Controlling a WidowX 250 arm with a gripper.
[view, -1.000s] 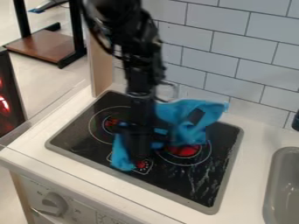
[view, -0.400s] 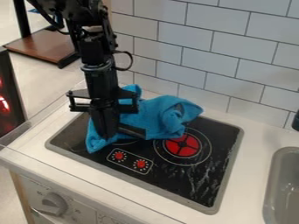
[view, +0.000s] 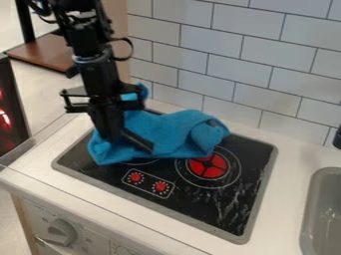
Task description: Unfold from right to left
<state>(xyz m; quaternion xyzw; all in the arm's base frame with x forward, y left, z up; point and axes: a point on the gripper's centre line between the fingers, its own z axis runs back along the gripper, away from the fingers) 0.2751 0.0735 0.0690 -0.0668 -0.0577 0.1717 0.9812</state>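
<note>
Cloth [view: 174, 130] bunched on stove [view: 220, 204]
The gripper [view: 132, 145] is nearly closed at the cloth's left; 1 top layer is best pinched at the right and drawn low leftward.

I work in a play kitchen, to go by what lies around me: a black stovetop [view: 200, 201] with a red burner [view: 208, 166] on a white table [view: 291, 167], a grey sink [view: 318, 204] near it, a wall of pale tiles [view: 253, 55] behind, and a chunky dial [view: 61, 232] on the front panel [view: 90, 239]
</note>
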